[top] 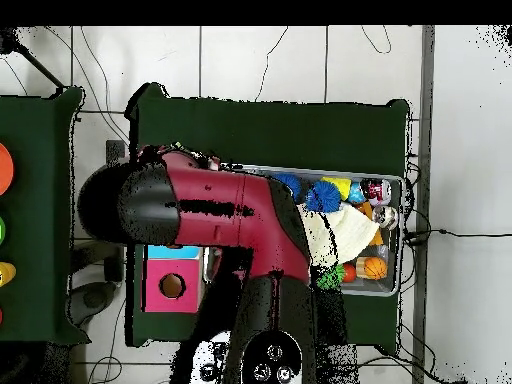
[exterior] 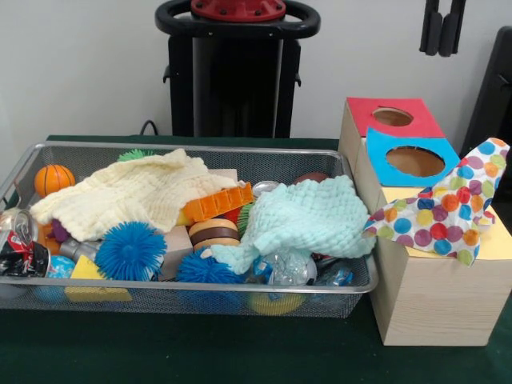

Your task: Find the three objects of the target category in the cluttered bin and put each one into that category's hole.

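Observation:
A wire mesh bin [exterior: 200, 290] holds a jumble of things. Across its back left lies a cream cloth [exterior: 132, 192], and a mint knitted cloth [exterior: 308, 220] lies at the right. A polka-dot cloth [exterior: 444, 212] is draped over the yellow-topped part of the wooden box [exterior: 432, 304], hiding any hole there. The red hole [exterior: 392, 117] and the blue hole [exterior: 414, 161] show uncovered. My gripper [exterior: 443, 28] hangs at the top edge above the box, closed, with nothing between its fingers. Overhead, my red arm [top: 230, 210] covers most of the box and hides the gripper.
The bin also holds two blue spiky balls [exterior: 130, 250], a small basketball [exterior: 54, 178], an orange toothed block [exterior: 218, 202], a brown ringed toy [exterior: 213, 232], a crushed can [exterior: 20, 240], a yellow block [exterior: 92, 280] and a clear ball [exterior: 290, 268]. Green cloth covers the table [exterior: 240, 352].

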Tool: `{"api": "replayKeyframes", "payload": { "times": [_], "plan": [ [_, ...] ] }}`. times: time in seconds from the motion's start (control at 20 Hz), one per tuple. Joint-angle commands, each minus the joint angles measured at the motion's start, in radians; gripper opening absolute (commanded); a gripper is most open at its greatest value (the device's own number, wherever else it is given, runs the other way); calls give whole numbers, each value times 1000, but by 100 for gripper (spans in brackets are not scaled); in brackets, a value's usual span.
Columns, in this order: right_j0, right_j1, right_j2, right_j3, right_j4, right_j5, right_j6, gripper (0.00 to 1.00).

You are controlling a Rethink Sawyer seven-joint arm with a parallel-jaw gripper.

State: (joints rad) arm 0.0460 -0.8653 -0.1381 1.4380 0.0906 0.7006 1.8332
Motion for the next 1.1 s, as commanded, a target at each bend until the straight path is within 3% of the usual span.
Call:
{"api": "replayKeyframes", "payload": {
  "times": [0.05,0.45,1.1],
  "plan": [
    [-35,37,153,32,-76,27,-126,0],
    [-25,81,172,-46,-104,26,-66,0],
    [-57,143,225,-145,-126,18,-67,0]
  ]
}}
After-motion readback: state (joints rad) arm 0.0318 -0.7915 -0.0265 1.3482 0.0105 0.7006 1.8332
